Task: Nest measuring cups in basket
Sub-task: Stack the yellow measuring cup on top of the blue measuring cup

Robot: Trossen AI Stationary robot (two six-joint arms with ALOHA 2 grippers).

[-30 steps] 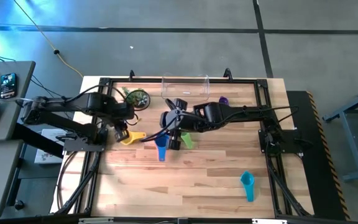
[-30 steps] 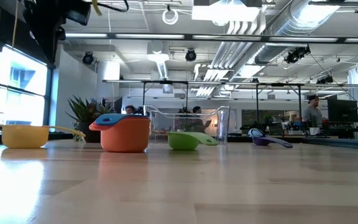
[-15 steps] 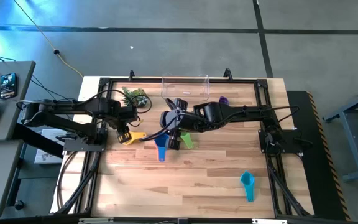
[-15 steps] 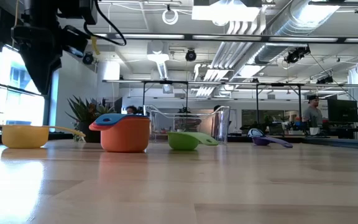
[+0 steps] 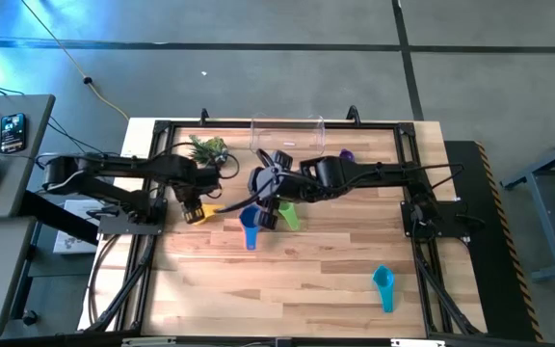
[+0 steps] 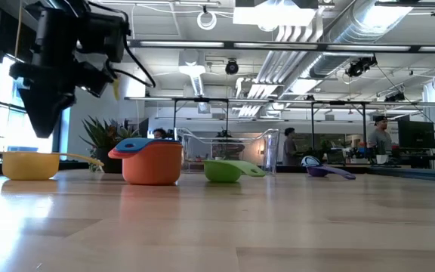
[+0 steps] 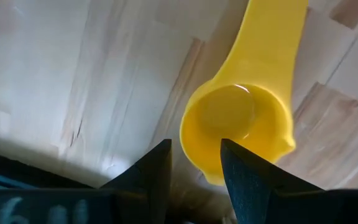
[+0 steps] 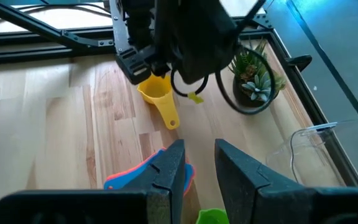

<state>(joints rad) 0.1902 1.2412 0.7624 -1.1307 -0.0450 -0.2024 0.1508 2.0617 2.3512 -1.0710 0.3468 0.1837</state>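
Left gripper (image 7: pixel 194 171) hovered open over the yellow cup (image 7: pixel 238 121), at table's 9 o'clock. Right gripper (image 8: pixel 197 165) was open, seemingly empty, above the blue cup (image 8: pixel 143 176) near center.

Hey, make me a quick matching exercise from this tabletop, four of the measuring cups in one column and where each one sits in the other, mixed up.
Column one:
1. yellow measuring cup
2. teal measuring cup
3. purple measuring cup
4. green measuring cup

Column two:
A. alone near the table's front right
B. right under the left hand
C. beside the clear basket, at the back
D. by the right hand, next to the blue-on-orange cups

Pairs: 1-B, 2-A, 3-C, 4-D
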